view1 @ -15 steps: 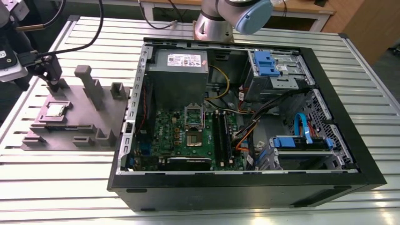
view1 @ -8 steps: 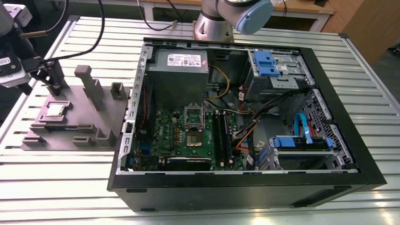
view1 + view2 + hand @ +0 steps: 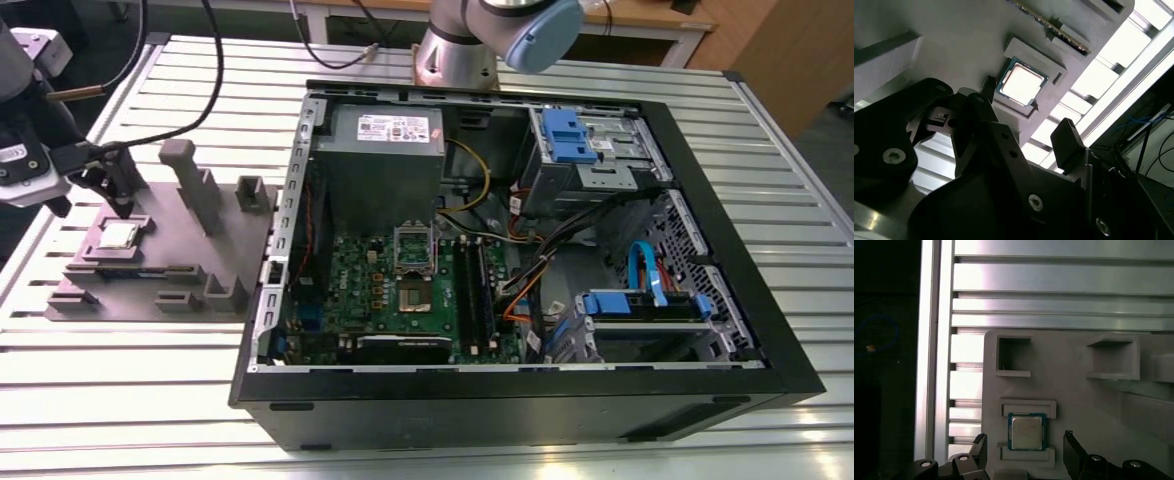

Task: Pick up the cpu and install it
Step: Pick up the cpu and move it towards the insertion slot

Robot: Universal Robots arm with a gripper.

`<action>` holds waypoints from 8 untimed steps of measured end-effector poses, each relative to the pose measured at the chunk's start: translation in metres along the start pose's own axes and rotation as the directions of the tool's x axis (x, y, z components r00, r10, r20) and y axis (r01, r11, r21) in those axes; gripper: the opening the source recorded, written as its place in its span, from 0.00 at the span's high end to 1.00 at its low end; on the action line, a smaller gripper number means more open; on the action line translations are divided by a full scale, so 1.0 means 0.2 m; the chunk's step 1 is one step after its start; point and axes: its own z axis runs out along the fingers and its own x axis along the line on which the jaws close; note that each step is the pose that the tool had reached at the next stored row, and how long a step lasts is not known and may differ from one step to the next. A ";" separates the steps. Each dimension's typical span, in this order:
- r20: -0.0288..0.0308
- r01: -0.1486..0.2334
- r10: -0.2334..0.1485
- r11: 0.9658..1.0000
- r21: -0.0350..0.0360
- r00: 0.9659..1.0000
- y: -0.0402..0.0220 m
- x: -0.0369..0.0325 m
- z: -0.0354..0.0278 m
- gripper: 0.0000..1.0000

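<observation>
Hand point(image 3: 1024, 440) spread wide, a finger off each side edge of the cpu point(image 3: 1027, 431), clear gaps both sides, cpu flat in its recess on the grey fixture block point(image 3: 174, 260), slatted bench point(image 3: 134, 380), open computer case point(image 3: 534, 400) to the exterior view's right.

cpu point(image 3: 1027, 431) | square, silvery top, greenish rim | lying flat, top up | in recess of grey holder point(image 3: 1074, 400)

My gripper point(image 3: 1025, 436) is spread wide, a finger on each side of the cpu point(image 3: 1026, 431), with free room between. Low ledges point(image 3: 1029, 408) hug two cpu edges. Tall posts point(image 3: 210, 205) stand close by.
</observation>
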 end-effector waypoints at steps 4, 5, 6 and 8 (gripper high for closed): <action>0.000 -0.002 0.002 1.000 0.000 1.000 -0.005 -0.006 0.035 0.29; 0.000 -0.002 0.002 1.000 0.000 1.000 -0.005 -0.006 0.041 0.29; 0.000 -0.002 0.002 1.000 0.000 1.000 -0.005 -0.006 0.043 0.29; 0.000 -0.002 0.002 1.000 0.000 1.000 -0.006 -0.006 0.043 0.29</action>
